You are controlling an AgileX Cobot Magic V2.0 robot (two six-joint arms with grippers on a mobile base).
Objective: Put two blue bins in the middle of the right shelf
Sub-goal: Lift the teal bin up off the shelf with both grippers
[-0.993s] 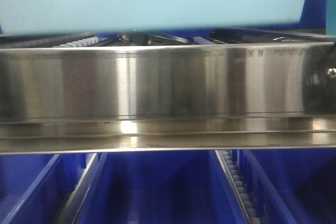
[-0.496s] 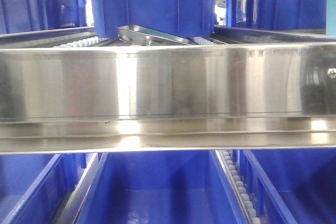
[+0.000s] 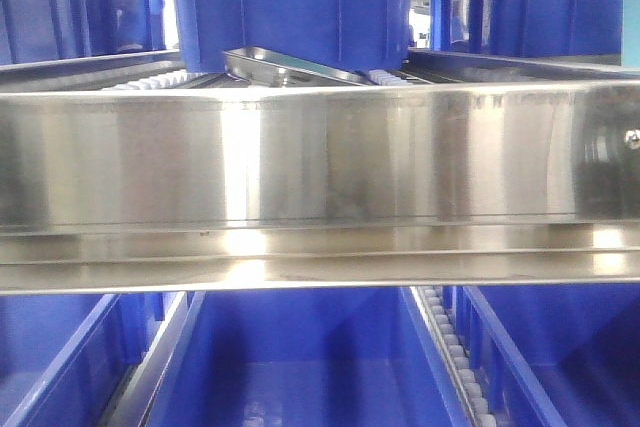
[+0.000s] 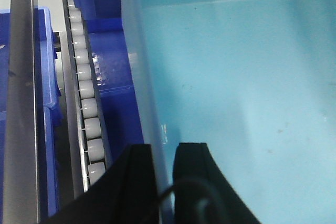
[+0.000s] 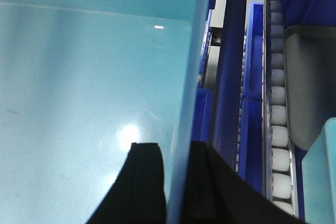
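Pale bin (image 4: 236,77) out of frame (front)

I've got the shelf's steel front rail (image 3: 320,167) running across the front view. On the level above it, three dark blue bins sit side by side: left bin (image 3: 70,7), middle bin (image 3: 290,2), right bin (image 3: 520,2). They rest on roller tracks (image 3: 150,80). A steel tray (image 3: 290,69) sits just in front of the middle bin. On the level below, lower bins (image 3: 300,367) sit with a lower roller track (image 3: 455,357) between them.

Pale blue bin (image 4: 236,77), empty, glossy smooth interior
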